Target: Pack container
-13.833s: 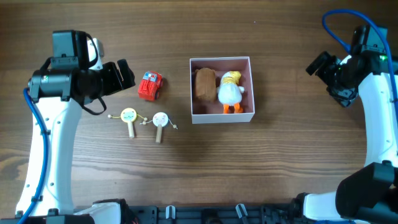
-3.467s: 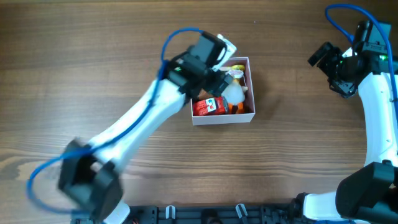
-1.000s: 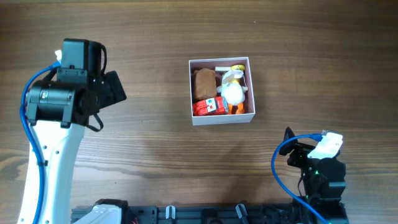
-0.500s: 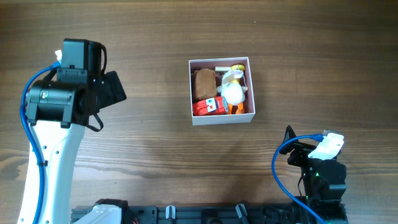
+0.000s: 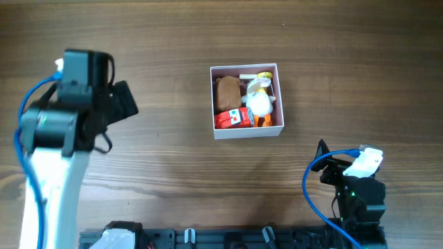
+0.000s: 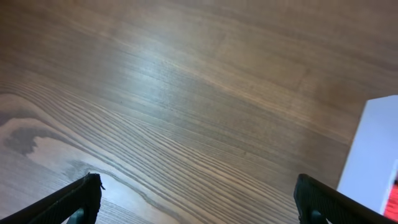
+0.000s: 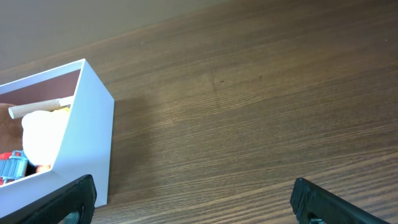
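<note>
here the container (image 5: 248, 133) sits on a wood-grain table (image 5: 173, 41).

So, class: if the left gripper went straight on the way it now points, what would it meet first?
Probably the bare table: only wood lies between the open fingers of the left gripper. The container sits off to one side of that line, though depth is unclear.

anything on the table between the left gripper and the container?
Nothing. The overhead view shows only bare table between the left gripper and the container; the left wrist view agrees.
</note>
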`<state>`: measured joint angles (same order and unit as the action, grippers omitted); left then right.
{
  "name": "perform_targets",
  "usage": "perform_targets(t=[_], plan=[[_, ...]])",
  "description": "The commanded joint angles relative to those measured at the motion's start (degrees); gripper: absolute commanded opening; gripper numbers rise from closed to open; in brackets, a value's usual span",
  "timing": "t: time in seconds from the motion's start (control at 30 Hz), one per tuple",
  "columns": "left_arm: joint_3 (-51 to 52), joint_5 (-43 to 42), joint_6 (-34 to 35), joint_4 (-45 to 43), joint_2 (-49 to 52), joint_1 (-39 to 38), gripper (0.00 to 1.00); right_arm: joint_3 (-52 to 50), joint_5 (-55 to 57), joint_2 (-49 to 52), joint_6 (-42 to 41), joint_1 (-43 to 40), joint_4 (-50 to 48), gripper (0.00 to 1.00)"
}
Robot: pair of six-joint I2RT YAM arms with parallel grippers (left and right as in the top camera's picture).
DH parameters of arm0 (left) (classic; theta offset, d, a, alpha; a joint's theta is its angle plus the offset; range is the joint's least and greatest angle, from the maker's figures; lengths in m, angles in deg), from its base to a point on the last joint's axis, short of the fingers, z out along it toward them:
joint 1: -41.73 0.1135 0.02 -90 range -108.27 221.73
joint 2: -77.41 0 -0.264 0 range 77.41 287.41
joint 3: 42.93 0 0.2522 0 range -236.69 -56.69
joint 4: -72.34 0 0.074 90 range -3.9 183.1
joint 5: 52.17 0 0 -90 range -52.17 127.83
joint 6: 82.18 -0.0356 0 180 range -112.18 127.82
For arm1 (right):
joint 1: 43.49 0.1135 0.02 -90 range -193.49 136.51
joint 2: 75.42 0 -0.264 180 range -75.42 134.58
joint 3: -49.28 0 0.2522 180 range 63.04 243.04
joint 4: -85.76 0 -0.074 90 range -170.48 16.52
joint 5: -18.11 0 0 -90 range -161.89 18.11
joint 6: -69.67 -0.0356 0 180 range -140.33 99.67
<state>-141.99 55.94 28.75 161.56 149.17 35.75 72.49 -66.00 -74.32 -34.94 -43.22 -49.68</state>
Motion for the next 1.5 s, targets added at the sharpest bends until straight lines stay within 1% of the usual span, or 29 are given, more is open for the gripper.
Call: perform_targets(t=[0.0,0.07,0.1,0.13,0.2,0.27,0.37,0.53,0.67,0.73,0.83,1.0,1.27,1.47], plan=[[0.0,0.6,0.1,-0.7,-11.6,-0.3,1.00,-0.4,1.2,-0.9,1.1,-0.2,-0.2,1.00],[0.5,0.6,0.0,-2.9,-15.7,-0.3,1.00,-0.4,1.2,-0.9,1.1,-0.2,-0.2,1.00],[2.3,-0.2,-1.7,-6.7,-19.6,-0.3,1.00,-0.4,1.2,-0.9,1.1,-0.2,-0.2,1.00],[3.4,-1.3,-3.3,-8.6,-21.4,-0.3,1.00,-0.4,1.2,-0.9,1.1,-0.2,-0.2,1.00],[9.2,-7.0,-9.8,-15.9,-28.0,-0.3,1.00,-0.4,1.2,-0.9,1.1,-0.2,-0.2,1.00],[15.1,-8.9,-12.0,-21.1,-32.6,-0.3,1.00,-0.4,1.2,-0.9,1.1,-0.2,-0.2,1.00],[27.1,-8.9,-12.0,-28.3,-40.0,-0.3,1.00,-0.4,1.2,-0.9,1.1,-0.2,-0.2,1.00],[47.5,-13.5,-11.5,-38.3,-50.2,-0.3,1.00,-0.4,1.2,-0.9,1.1,-0.2,-0.2,1.00],[60.0,-15.8,-11.5,-45.5,-57.7,-0.3,1.00,-0.4,1.2,-0.9,1.1,-0.2,-0.2,1.00],[65.0,-16.2,-11.5,-47.0,-62.4,-0.3,1.00,-0.4,1.2,-0.9,1.1,-0.2,-0.2,1.00],[68.7,-16.2,-11.5,-47.0,-66.9,-0.3,1.00,-0.4,1.2,-0.9,1.1,-0.2,-0.2,1.00],[73.1,-17.2,-11.5,-47.0,-71.2,-0.5,1.00,-0.4,1.2,-0.9,1.1,-0.2,-0.2,1.00],[76.5,-17.2,-11.5,-47.0,-71.6,-3.6,1.00,-0.4,1.2,-0.9,1.1,-0.2,-0.2,1.00],[77.3,-17.2,-11.5,-47.0,-71.4,-3.7,1.00,-0.4,1.2,-0.9,1.1,-0.2,-0.2,1.00]])
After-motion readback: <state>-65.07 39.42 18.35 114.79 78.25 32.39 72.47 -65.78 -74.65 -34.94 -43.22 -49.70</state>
